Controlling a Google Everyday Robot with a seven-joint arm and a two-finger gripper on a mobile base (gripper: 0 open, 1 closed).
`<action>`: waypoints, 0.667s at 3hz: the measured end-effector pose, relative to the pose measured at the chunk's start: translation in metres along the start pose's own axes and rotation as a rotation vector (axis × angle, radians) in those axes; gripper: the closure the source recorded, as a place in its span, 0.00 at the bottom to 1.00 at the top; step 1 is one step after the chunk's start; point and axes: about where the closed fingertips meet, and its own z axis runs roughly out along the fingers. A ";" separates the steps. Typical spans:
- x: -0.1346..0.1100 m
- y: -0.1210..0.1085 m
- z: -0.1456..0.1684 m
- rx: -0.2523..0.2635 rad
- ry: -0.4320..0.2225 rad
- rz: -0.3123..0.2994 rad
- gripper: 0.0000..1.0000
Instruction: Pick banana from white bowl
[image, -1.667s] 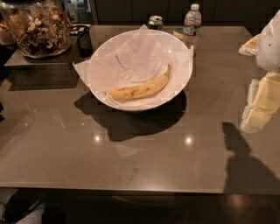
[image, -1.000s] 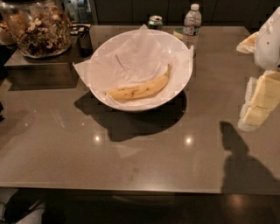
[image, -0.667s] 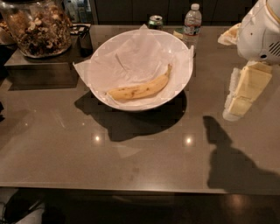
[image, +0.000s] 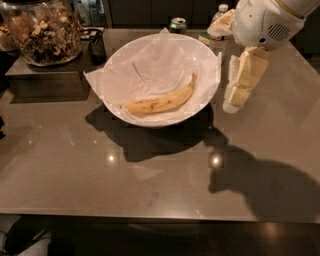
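Observation:
The banana, yellow with brown speckles, lies on crinkled white paper inside the white bowl, its stem tip pointing to the upper right. The bowl stands at the middle back of the brown table. My gripper hangs pointing down from the white wrist, just right of the bowl's right rim and apart from it, above the table. It holds nothing, and the banana lies to its left inside the bowl.
A glass jar of nuts stands on a dark box at the back left, with a dark cup beside it. A can and a water bottle stand behind the bowl. The table's front edge runs across the bottom.
My gripper and wrist have moved left from the table's right edge to just beside the bowl's right rim. The banana and bowl have not moved.

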 end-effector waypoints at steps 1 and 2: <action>-0.002 -0.003 -0.001 0.006 -0.008 -0.002 0.00; -0.004 -0.017 0.015 -0.007 -0.088 -0.003 0.00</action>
